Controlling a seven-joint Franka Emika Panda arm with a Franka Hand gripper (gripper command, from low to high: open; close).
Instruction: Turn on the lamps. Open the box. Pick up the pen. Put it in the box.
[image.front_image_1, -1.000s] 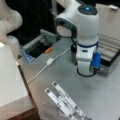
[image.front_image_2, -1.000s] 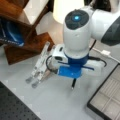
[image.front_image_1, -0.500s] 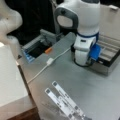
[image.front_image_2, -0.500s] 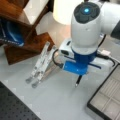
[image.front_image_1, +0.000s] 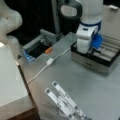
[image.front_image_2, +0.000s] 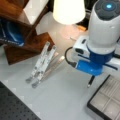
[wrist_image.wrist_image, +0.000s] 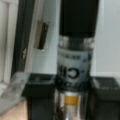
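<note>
The slim black pen (image.front_image_2: 90, 81) lies level in my gripper (image.front_image_2: 92, 75), which is shut on it. In the wrist view the pen (wrist_image.wrist_image: 73, 62) fills the middle between the two black fingers (wrist_image.wrist_image: 37, 100), showing its silvery band with lettering. The box (image.front_image_1: 92, 63) stands open at a front view's right, its compartments showing. My gripper (image.front_image_1: 90, 51) hovers at its left end. In a front view the pen's tip is just left of the box's black rim (image.front_image_2: 98, 91). A lamp shade (image.front_image_2: 68, 10) glows brightly at a front view's top.
Two long white strips (image.front_image_1: 63, 101) lie near a front view's bottom; they also show as strips (image.front_image_2: 42, 62) beside a wooden shelf (image.front_image_2: 27, 37). A white cable with a switch (image.front_image_1: 50, 61) crosses the table. An open tray (image.front_image_1: 37, 48) and an orange item (image.front_image_1: 48, 50) sit behind it.
My arm has carried the pen a little up and a short way toward the box's edge. The gripper has stayed shut on the pen.
</note>
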